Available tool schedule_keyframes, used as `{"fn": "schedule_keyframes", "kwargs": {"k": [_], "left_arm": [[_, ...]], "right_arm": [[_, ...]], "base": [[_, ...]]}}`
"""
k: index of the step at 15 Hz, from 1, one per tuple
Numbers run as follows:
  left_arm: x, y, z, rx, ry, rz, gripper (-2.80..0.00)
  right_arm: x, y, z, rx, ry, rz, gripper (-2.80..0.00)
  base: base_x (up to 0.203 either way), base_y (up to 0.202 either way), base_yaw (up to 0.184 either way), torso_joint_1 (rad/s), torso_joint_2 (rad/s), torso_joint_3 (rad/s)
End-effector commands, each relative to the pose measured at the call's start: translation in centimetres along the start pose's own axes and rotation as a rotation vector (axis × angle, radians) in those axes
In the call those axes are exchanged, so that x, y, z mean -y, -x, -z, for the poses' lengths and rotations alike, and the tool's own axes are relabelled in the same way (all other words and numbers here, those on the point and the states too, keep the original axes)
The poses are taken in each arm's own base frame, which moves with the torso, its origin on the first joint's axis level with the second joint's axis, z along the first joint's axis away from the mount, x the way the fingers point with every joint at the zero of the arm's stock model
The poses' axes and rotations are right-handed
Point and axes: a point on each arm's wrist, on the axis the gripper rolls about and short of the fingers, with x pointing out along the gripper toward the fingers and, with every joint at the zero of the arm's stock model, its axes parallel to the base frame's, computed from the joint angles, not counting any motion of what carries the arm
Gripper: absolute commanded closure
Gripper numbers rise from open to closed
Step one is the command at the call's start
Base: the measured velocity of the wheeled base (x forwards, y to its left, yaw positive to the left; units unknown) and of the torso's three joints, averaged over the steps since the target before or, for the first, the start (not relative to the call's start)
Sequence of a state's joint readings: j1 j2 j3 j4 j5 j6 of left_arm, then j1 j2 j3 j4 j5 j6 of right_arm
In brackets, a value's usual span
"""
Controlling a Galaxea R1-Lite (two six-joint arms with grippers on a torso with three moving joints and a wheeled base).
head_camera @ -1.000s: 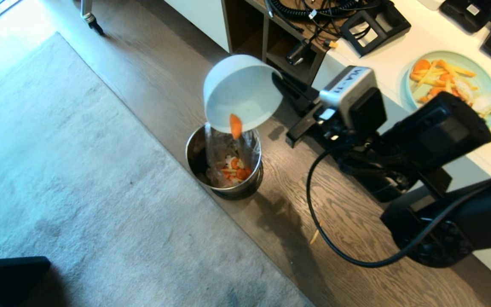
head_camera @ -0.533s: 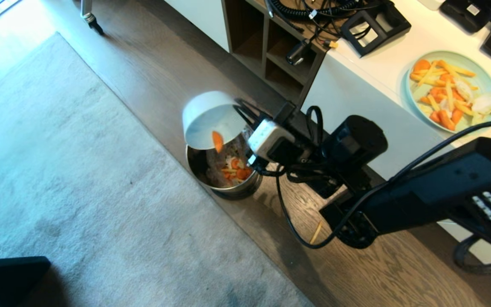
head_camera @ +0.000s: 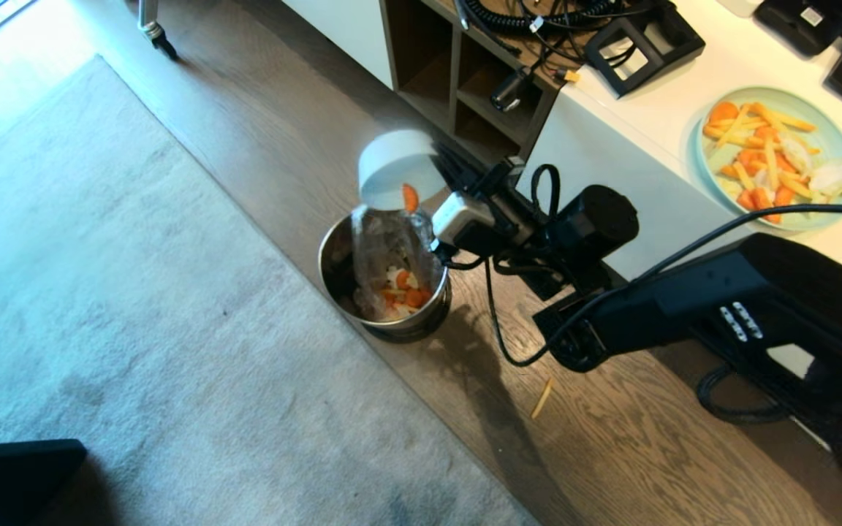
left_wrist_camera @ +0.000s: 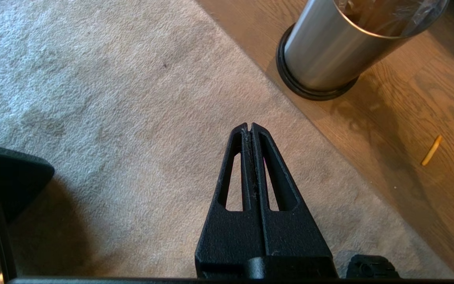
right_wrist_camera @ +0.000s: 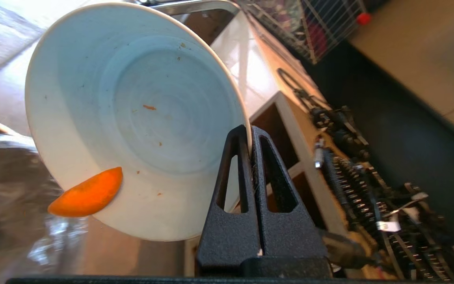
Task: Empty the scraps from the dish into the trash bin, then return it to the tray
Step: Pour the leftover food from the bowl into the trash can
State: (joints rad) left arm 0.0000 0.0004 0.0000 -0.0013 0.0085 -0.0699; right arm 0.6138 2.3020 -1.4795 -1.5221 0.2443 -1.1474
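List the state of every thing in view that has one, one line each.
bowl: tipped steeply over the bin, one carrot slice clinging at its rim
right claw: shut on the bowl's rim
left claw: shut, empty, over the carpet
trash bin: upright, lined, scraps inside
pale-green plate: on the counter, heaped with food
yellow stick: lying on the floor

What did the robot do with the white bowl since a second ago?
The right gripper, still clamped on the bowl's rim, dipped it low over the trash bin. One carrot slice still clings to its rim. Bin, plate and left gripper stayed put.
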Motion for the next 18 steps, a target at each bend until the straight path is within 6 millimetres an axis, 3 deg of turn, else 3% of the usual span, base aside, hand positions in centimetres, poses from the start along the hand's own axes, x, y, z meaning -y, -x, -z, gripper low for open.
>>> {"fn": "schedule_keyframes", "kwargs": {"k": [1,5,9,14,16,18], "left_arm": [[0.0,0.0,0.0,0.001,0.001,-0.001,0.0],[0.0,0.0,0.0,0.001,0.001,-0.001,0.0],[0.0,0.0,0.0,0.001,0.001,-0.001,0.0],[0.0,0.0,0.0,0.001,0.001,-0.001,0.0],[0.0,0.0,0.0,0.001,0.001,-0.001,0.0],[0.0,0.0,0.0,0.001,0.001,-0.001,0.0]], "right_arm": [[-0.2,-0.1,0.3,0.018,0.045,0.043,0.0],[-0.2,-0.4,-0.9,0.04,0.035,0.046,0.0],[-0.2,-1.1,-3.7,0.128,0.002,0.039,0.0],[1.2,-2.2,-4.3,0.239,0.042,0.072,0.0],[0.3,-2.2,-4.1,0.298,0.032,0.041,0.0],[0.9,-2.6,-4.3,0.31,0.008,0.058,0.0]], "base": [[0.0,0.0,0.0,0.0,0.0,0.0],[0.0,0.0,0.0,0.0,0.0,0.0],[0.0,0.0,0.0,0.0,0.0,0.0],[0.0,0.0,0.0,0.0,0.0,0.0],[0.0,0.0,0.0,0.0,0.0,0.0],[0.0,0.0,0.0,0.0,0.0,0.0]]}}
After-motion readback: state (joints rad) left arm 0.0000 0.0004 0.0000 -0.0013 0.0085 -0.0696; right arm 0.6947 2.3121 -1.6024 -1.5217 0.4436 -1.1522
